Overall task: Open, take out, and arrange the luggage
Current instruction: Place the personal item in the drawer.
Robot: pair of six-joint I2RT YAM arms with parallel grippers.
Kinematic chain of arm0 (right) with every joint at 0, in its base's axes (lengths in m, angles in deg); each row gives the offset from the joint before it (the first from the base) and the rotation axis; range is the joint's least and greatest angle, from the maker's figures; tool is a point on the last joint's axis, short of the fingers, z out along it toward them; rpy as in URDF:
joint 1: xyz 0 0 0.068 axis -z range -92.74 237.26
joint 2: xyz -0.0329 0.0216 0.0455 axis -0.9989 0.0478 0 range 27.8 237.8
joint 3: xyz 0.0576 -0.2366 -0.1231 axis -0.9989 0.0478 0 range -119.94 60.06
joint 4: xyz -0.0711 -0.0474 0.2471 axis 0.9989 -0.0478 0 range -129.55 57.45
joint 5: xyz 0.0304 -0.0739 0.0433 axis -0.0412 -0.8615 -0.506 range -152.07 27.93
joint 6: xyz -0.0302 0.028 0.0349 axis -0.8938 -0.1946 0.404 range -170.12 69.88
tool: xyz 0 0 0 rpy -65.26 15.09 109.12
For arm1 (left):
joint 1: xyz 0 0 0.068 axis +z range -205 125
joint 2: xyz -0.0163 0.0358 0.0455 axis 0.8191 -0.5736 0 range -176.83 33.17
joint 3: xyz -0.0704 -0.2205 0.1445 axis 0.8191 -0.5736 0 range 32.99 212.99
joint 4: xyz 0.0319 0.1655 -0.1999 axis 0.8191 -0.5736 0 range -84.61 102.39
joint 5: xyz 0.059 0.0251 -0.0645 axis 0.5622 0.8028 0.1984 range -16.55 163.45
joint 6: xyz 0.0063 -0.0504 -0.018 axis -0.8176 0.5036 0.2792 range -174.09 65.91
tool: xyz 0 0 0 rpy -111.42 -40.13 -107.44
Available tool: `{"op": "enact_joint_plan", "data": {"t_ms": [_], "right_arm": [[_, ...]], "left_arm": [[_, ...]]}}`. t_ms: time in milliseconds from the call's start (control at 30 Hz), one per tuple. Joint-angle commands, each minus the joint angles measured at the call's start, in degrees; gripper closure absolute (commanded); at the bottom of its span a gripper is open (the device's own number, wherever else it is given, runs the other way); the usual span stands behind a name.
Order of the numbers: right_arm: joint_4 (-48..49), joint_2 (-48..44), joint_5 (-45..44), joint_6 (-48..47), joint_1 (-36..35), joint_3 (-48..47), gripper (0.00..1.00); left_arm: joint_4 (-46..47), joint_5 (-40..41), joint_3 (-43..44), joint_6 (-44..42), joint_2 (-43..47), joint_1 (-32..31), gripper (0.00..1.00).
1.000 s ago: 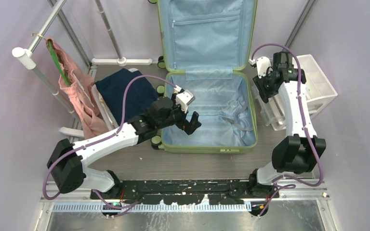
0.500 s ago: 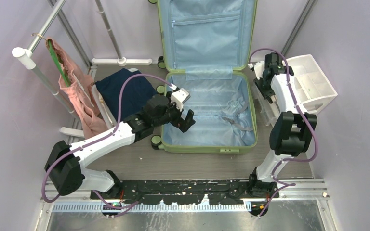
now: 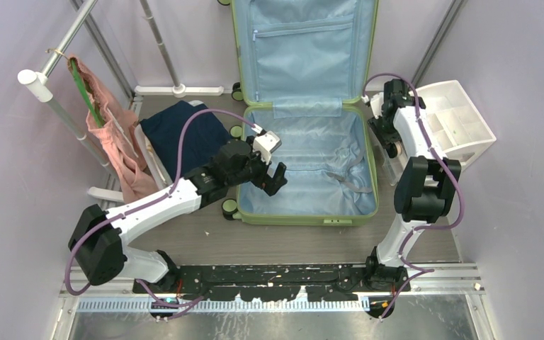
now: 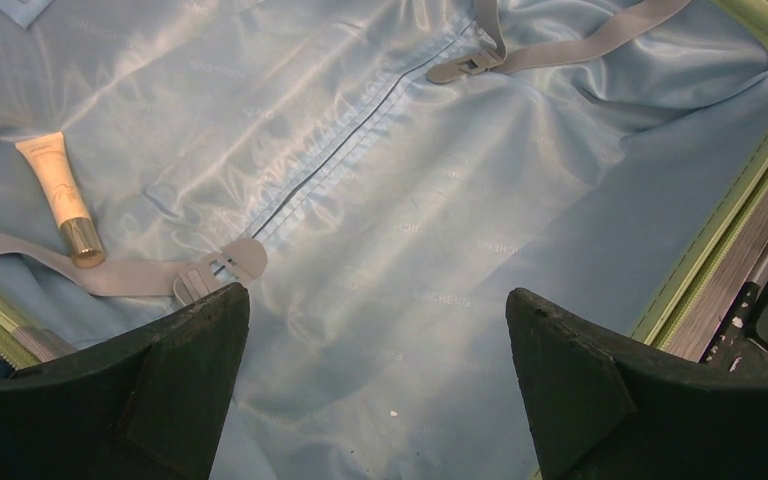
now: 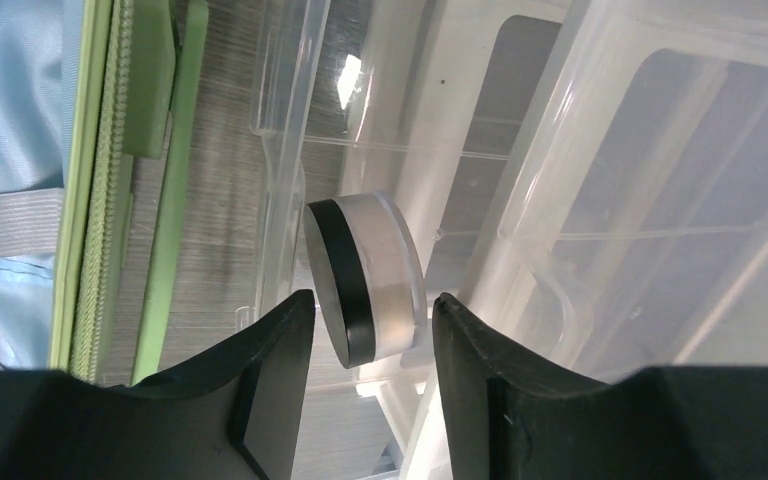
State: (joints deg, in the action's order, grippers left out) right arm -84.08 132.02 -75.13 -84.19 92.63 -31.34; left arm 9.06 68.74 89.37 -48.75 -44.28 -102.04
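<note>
The light-green luggage [image 3: 303,218] lies open on the floor, its lid up against the back wall and pale blue lining showing. My left gripper [image 3: 275,177] hovers open over the left side of the lower half [image 4: 440,200]. A cream tube with a gold cap [image 4: 60,195] lies on the lining beside a grey strap [image 4: 120,278]. My right gripper [image 3: 386,138] is by the luggage's right rim [image 5: 90,150]. Its fingers are apart, and a round jar with a black lid [image 5: 365,285] sits tilted between the tips, with small gaps on both sides.
A clear plastic drawer [image 5: 290,120] lies under the jar, and a white drawer unit [image 3: 460,120] stands to the right. A navy garment [image 3: 184,134] fills a white basket on the left. A pink garment [image 3: 117,134] hangs on the rack [image 3: 64,42].
My right gripper has moved down beside the luggage's right rim. My left gripper has drawn back slightly to the left.
</note>
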Motion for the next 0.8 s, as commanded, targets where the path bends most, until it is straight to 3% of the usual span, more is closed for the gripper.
{"op": "enact_joint_plan", "data": {"t_ms": [0,267,767], "right_arm": [[-2.8,-0.3,3.5,3.1,-0.2,-4.7,0.47],[-5.8,-1.6,5.9,5.2,-0.1,-6.7,0.58],[-5.2,1.7,0.8,0.4,1.2,-8.6,0.52]], "left_arm": [[1.1,-0.6,3.0,-0.2,0.0,0.4,0.0],[0.7,-0.5,3.0,-0.2,0.5,0.4,0.0],[0.3,-0.9,2.8,-0.8,0.5,0.5,0.0]]}}
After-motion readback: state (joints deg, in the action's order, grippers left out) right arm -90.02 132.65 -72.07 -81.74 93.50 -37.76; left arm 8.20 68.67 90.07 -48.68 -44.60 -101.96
